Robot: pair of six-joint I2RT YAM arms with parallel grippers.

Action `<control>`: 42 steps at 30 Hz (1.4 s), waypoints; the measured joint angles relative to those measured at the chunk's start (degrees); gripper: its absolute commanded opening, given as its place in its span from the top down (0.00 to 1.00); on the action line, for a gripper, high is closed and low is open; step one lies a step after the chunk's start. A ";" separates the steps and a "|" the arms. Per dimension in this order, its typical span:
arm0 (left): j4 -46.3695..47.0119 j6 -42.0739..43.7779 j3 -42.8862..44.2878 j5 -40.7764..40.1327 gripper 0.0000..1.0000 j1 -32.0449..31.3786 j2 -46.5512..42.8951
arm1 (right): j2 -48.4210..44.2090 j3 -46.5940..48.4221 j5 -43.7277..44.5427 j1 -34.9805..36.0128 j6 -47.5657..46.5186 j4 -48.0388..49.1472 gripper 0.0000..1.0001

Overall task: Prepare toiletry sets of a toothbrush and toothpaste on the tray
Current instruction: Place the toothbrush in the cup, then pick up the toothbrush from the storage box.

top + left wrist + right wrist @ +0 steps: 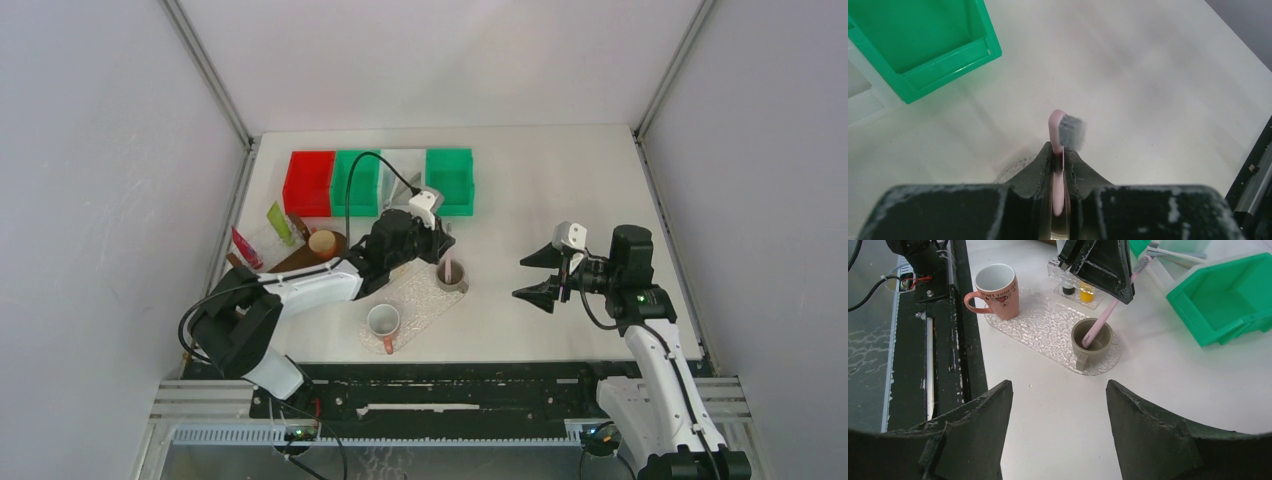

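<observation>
A pink toothbrush (1057, 130) with grey bristles stands tilted, its lower end inside a grey cup (1091, 340) on the clear textured tray (1038, 325). My left gripper (1059, 150) is shut on the toothbrush's upper handle, just below the head, above and behind the cup (452, 277). A pink mug (998, 290) stands at the tray's near end. Two small tubes, one green (279, 222) and one red (246, 247), lie at the table's left edge. My right gripper (1058, 390) is open and holds nothing; it hovers to the right of the tray (420, 295).
Red (309, 183), green (356, 182), white (402, 175) and green (449, 180) bins line the back. A brown board with a tan cup (325, 243) sits left of the tray. A clear holder with small bottles (1087, 291) stands behind the tray.
</observation>
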 measured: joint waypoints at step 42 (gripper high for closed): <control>-13.99 1.55 9.53 2.80 0.58 1.90 -1.49 | 0.00 0.00 -0.02 0.00 -0.02 -0.02 0.23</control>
